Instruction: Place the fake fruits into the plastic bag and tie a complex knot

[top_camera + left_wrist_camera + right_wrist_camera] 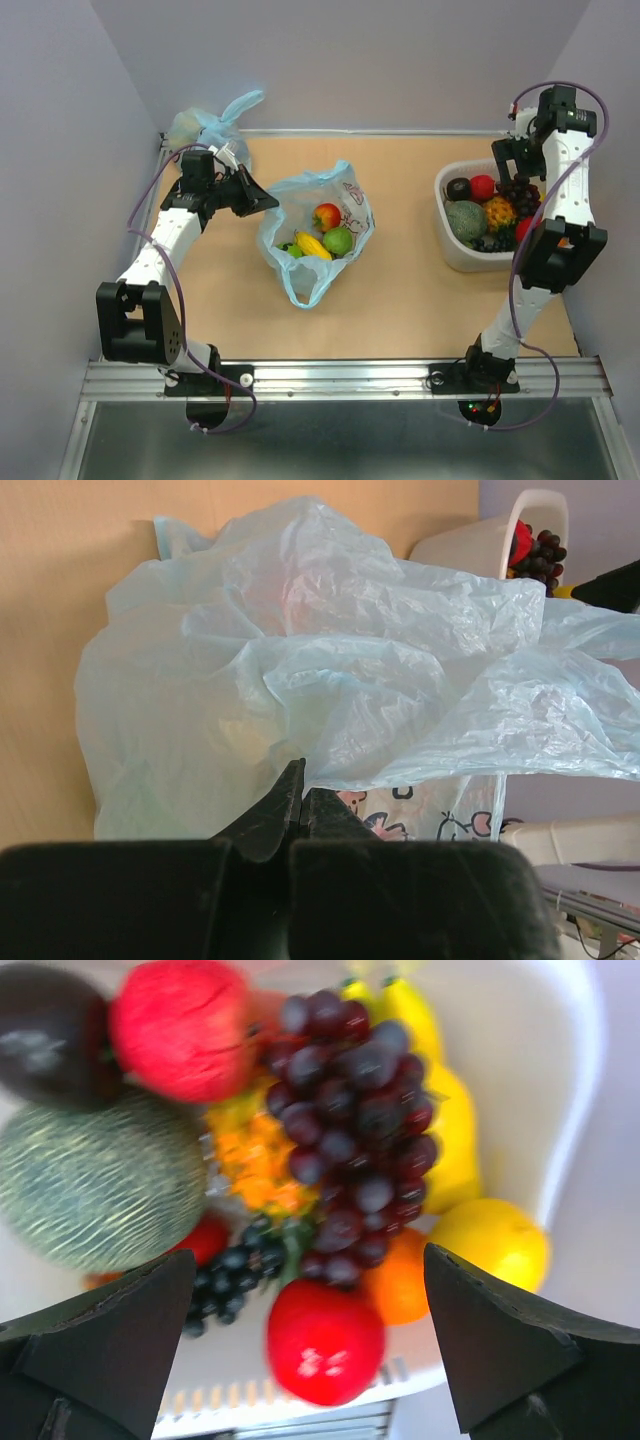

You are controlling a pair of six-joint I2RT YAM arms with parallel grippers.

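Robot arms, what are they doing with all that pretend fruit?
They are packing toy fruit into a bag. The left gripper is pinched shut on the edge of the plastic bag, holding it up. An apple, a banana and a green fruit already lie inside. The right gripper hangs wide open over the white tub, right above the grapes, holding nothing. The bag is not tied yet.
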